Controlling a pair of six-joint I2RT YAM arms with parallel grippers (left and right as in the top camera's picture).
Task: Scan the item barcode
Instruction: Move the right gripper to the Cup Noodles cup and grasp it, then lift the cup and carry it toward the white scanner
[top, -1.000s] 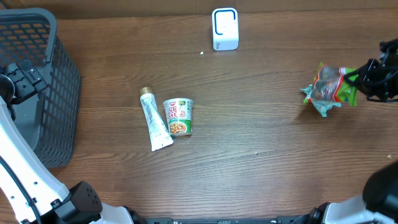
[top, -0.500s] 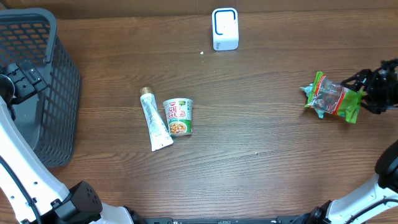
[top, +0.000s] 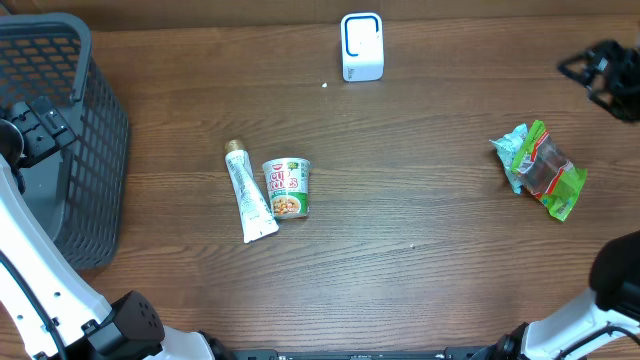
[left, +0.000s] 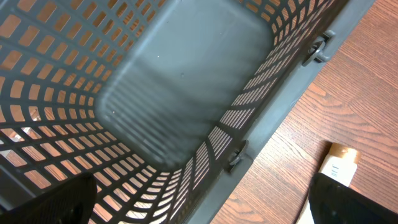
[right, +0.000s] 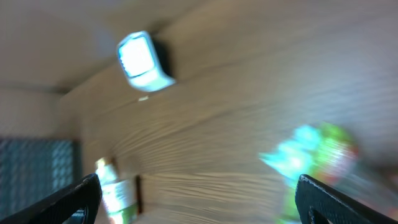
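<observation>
Overhead | R claw (top: 582, 78) open, clear of snack bag (top: 541, 170) | L claw (left: 199, 202) open over basket (left: 180, 87)

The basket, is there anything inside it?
Nothing shows inside: the gray basket has a bare floor in the left wrist view. The fingers of the left gripper cover the picture's lower corners, so those bits are unseen.
</observation>
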